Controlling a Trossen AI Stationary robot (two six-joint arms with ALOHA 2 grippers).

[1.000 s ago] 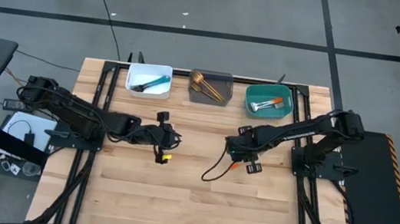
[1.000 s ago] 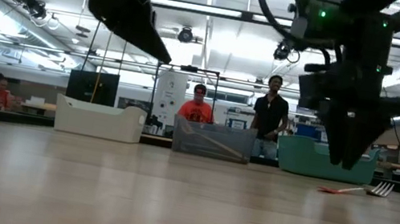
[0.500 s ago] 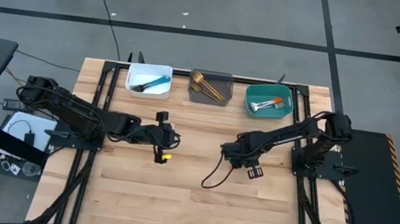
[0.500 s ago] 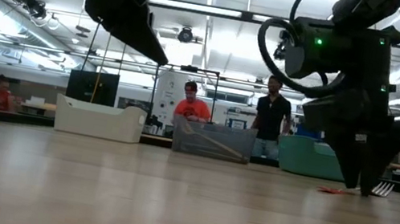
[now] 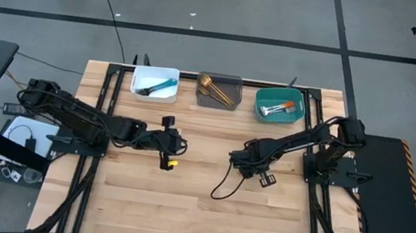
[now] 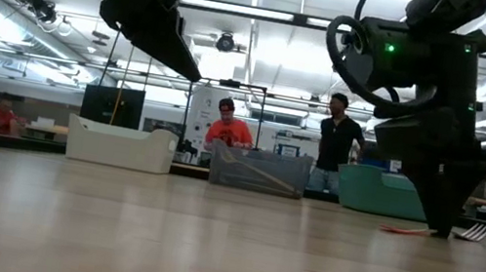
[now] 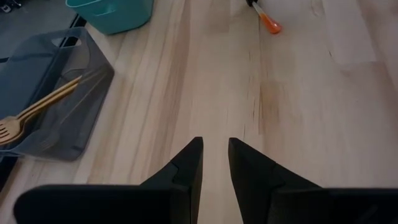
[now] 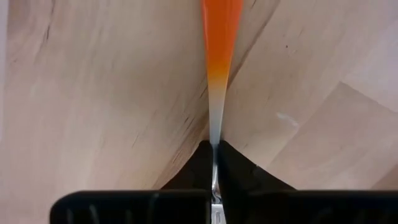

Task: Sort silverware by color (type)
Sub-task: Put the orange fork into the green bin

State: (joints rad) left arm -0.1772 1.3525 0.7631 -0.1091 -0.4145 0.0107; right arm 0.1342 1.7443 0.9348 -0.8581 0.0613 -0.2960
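Right gripper (image 8: pixel 214 163) clamped on orange-handled fork (image 8: pixel 219 56) at table (image 5: pixel 180 209); left gripper (image 7: pixel 214 163) slightly ajar, empty.

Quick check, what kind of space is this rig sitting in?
Probably a large open robotics lab or workshop: a wooden table on a taped concrete floor, ceiling strip lights, and people at workstations beyond the three bins.

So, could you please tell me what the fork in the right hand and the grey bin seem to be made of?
The fork, pinched at its neck by the right hand, looks like bright, polished metal with a glossy orange handle, probably plastic or a coating. The grey bin looks like smoky, see-through plastic: the gold utensils inside show through its wall.
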